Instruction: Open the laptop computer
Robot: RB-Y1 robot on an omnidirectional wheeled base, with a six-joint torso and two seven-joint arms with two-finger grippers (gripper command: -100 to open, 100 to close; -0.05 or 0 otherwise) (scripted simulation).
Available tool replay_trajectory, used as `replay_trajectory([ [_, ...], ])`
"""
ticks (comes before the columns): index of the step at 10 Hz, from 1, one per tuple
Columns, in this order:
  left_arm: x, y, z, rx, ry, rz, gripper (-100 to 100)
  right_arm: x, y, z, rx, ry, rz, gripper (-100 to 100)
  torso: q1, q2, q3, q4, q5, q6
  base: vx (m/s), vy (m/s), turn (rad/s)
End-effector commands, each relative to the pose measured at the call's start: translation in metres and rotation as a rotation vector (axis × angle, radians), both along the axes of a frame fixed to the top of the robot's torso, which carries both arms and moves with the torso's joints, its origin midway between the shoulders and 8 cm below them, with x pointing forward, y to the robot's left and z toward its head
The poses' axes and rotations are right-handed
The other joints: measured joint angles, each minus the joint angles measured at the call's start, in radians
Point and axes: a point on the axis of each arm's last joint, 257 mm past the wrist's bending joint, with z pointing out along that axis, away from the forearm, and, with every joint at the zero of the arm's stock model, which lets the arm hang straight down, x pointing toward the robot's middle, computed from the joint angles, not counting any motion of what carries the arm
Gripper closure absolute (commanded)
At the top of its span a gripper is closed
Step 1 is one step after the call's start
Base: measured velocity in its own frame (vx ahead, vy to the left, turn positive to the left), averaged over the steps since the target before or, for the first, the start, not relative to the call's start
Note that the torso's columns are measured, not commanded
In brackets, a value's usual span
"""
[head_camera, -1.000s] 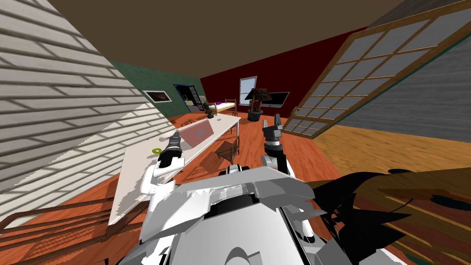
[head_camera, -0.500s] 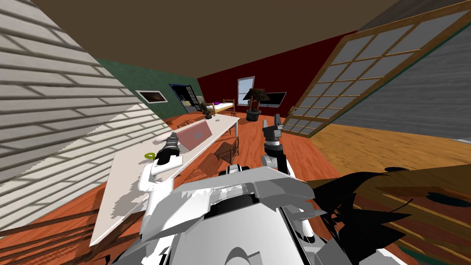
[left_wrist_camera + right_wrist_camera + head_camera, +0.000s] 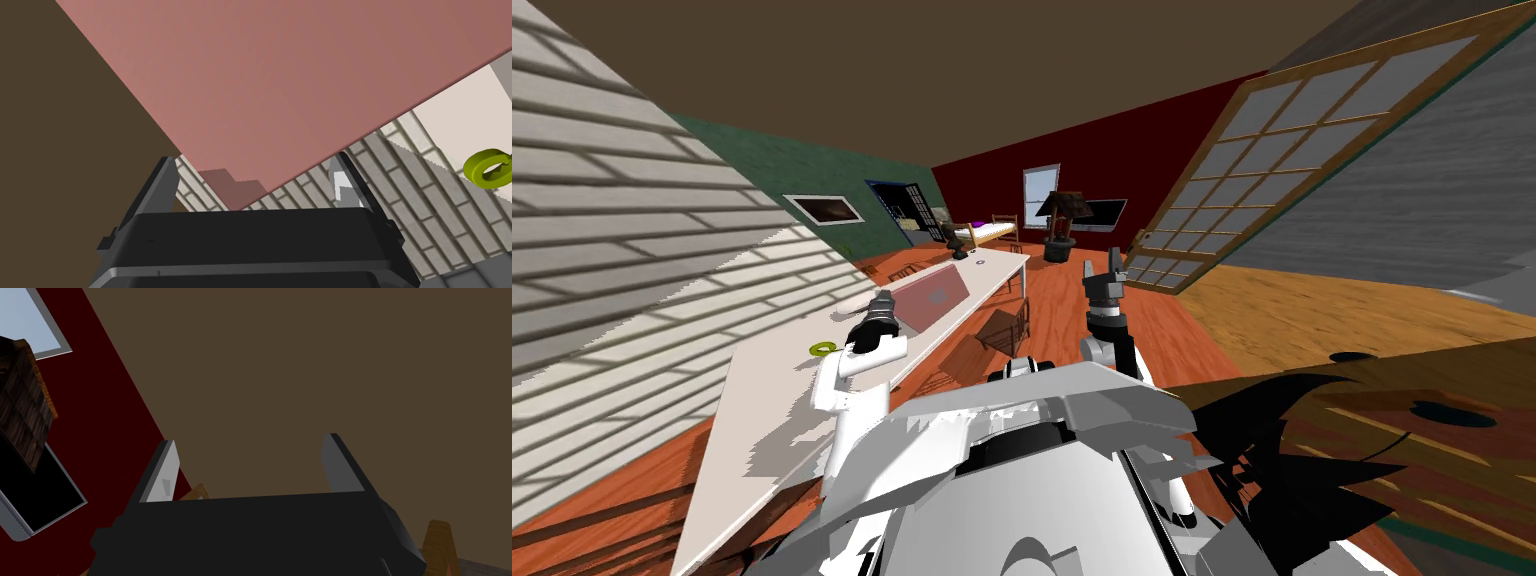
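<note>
In the head view, the pink laptop (image 3: 940,290) sat on the long white table (image 3: 782,410), its pink panel slanted up off the tabletop and just ahead of the left gripper (image 3: 882,302). A small yellow-green ring (image 3: 824,348) lay on the table behind and to the outer side of that gripper. The right gripper (image 3: 1103,265) was raised over the floor, well apart from the table, pointing upward.

In the left wrist view, the left gripper (image 3: 252,159) was spread wide, about a third of the frame across, with a corner of the pink slab showing between its fingers. The laptop (image 3: 280,75) was a flat pink slab directly ahead, its two straight edges slanting past the fingertips to that corner; whether they touched it could not be told. The ring (image 3: 487,167) lay off to one side on the table (image 3: 450,115).

In the right wrist view, the right gripper (image 3: 247,438) was equally wide open and empty.

The slab looked thin, stiff and smooth, probably light but hinged, so it would likely swing rather than lift. The best hold seemed to be the free edge nearest the fingers, pinched across its thickness or pushed from beneath. A smooth face could let thin blades slip, and forcing past the hinge's limit could tip the base.
</note>
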Motion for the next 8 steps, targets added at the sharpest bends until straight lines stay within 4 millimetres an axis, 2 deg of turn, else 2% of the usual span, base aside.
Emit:
replay_trajectory([
  [1, 0.0039, 0.0045, 0.0009, -0.012, -0.013, 0.045, -100, 0.0000, 0.0000, -0.0001, 0.000, 0.000, 0.000, 0, 0.001, -0.001, 0.000, 0.000, 0.000, -0.001, -0.077, 0.105, -0.185],
  [8, 0.0082, 0.0127, 0.0046, 0.008, -0.014, 0.152, -100, 0.0000, 0.0000, 0.0000, 0.000, 0.000, 0.000, 0, -0.003, -0.003, -0.002, -0.001, -0.001, 0.000, -0.071, 0.081, -0.144],
])
